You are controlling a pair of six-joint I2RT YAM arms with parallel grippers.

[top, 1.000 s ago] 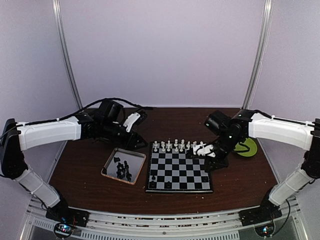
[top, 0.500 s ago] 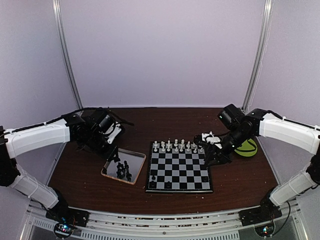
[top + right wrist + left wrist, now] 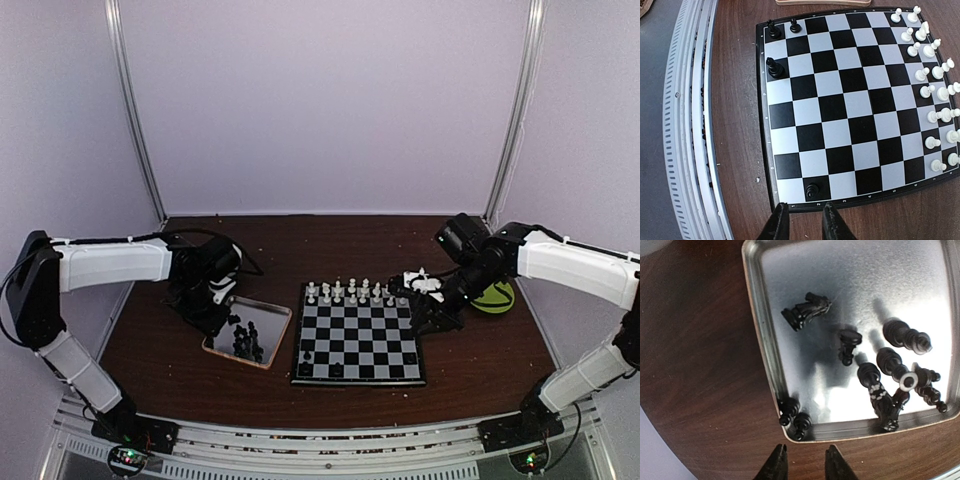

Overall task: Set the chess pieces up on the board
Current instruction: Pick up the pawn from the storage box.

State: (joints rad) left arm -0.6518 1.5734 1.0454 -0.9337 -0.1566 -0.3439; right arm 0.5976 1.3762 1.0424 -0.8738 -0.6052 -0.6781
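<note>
The left arm reaches low; the left gripper point(image 3: 805, 469) has its jaws a little apart and empty, and just ahead of them is the tray point(image 3: 756, 330) with black chess pieces point(image 3: 807, 310). The right gripper point(image 3: 803, 224) is the same, narrow and empty, at the right edge of the board point(image 3: 840, 115).

A dark brown wooden table point(image 3: 350, 240) carries three things. A silver rectangular metal tray point(image 3: 272, 328) lies left of centre, a flat black and pale grey checked chessboard point(image 3: 358, 345) just beside it at the middle, and a round green disc point(image 3: 495, 295) near the right edge.
</note>
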